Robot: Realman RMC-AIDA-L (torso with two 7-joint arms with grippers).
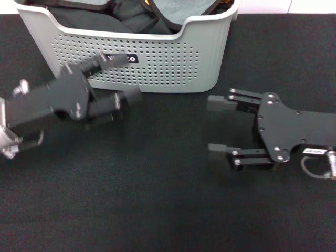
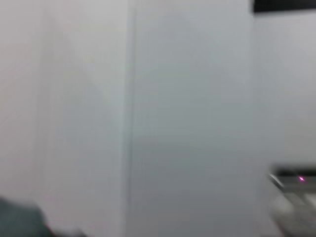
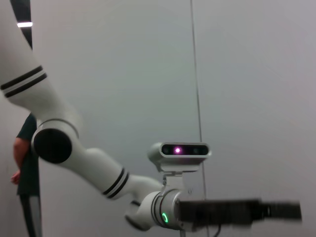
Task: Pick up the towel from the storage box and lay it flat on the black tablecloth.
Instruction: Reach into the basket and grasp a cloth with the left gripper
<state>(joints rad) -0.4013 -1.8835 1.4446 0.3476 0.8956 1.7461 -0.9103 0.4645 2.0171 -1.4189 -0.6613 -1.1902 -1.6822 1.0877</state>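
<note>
**Grey towel still in the box, both tools outside it**

Grey plastic, the storage box (image 1: pixel 157 63) stands at the far side of the black tablecloth (image 1: pixel 157 199). The towel (image 1: pixel 173 13) lies bunched inside, grey face up with black trim, among dark cloths (image 1: pixel 126 18). The left tool (image 1: pixel 123 79) hovers at the box's front wall; its fingers are apart. The right tool (image 1: pixel 218 126), fingers apart, hovers near the box's right corner. The right wrist view alone shows the left arm (image 3: pixel 98 168) against a wall.

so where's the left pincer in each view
Head view: left pincer at centre-left, over the black tablecloth, its tips in front of the storage box.
Left wrist view: not in it, mostly a pale wall.
Right wrist view: left pincer, dark, at lower right.
Shared landmark: the left pincer itself.
</note>
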